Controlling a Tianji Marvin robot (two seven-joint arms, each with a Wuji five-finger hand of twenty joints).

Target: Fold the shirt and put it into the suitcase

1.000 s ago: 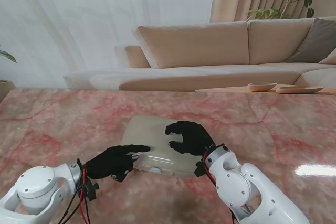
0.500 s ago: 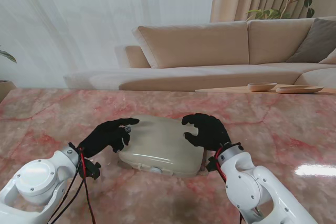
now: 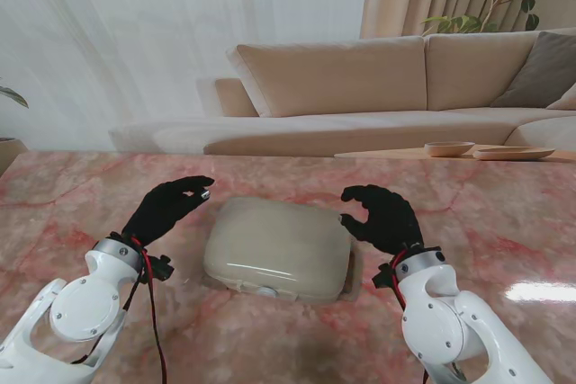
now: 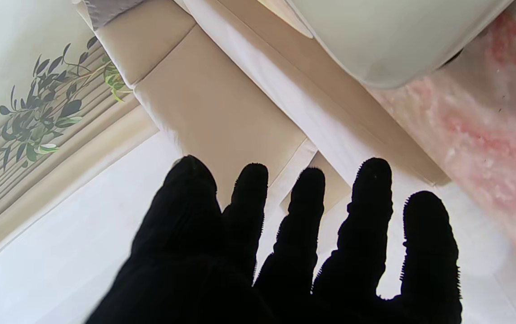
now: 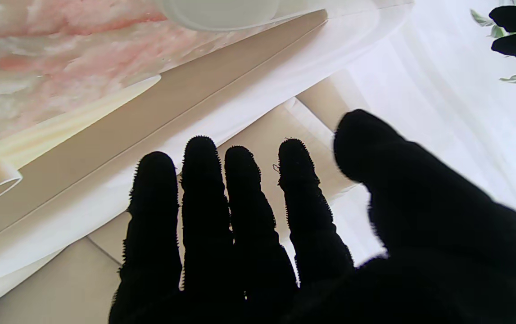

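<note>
Inspection at the marble surface [image 3: 81,213]. The suitcase [image 3: 274,247] lies shut in the middle of it, lid down, its latch side nearer to me. No shirt is visible anywhere in the stand view or either wrist view; I judge it to be inside the closed case, though that cannot be confirmed from here.

Change noted: a second ago both my hands were pressed on the lid, the left at its near-left corner, the right on top. Half a second ago they had slid to the two flanks. Now both are lifted clear. My left hand [image 3: 167,206] hangs raised beside the left edge of the case, fingers spread, holding nothing and touching nothing. My right hand [image 3: 382,216] hangs beside the right edge, fingers loosely curled but apart, likewise empty and off the shell. The wrist views agree: fingers splayed against the sofa [image 3: 360,78] and curtain, only a corner of the case in frame.

Finding: the lid stays flat without my weight. I judge the closing press finished and the task at or very near its end; whether the latch is engaged I cannot tell.
</note>
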